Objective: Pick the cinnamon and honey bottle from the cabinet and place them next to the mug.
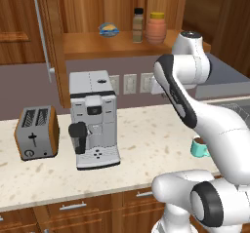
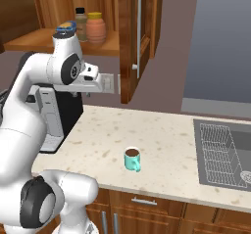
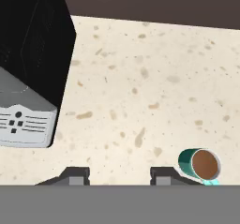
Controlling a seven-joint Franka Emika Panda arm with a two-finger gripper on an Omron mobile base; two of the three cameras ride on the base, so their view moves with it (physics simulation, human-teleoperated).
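Speckled surface point(image 1: 146, 129) and open cabinet point(image 1: 97, 42) frame your first pick: the honey bottle point(image 1: 156, 28) and cinnamon point(image 1: 138, 26) stand side by side on its shelf, the mug point(image 2: 132, 158) waits below, and your gripper point(image 3: 119, 175), fingers point(image 3: 77, 176) spread empty, must rise to them.

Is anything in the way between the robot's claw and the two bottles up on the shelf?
Nothing visible blocks it. The cinnamon and honey bottle stand side by side on the open cabinet shelf, door swung aside. The claw hangs open above the counter, by the mug.
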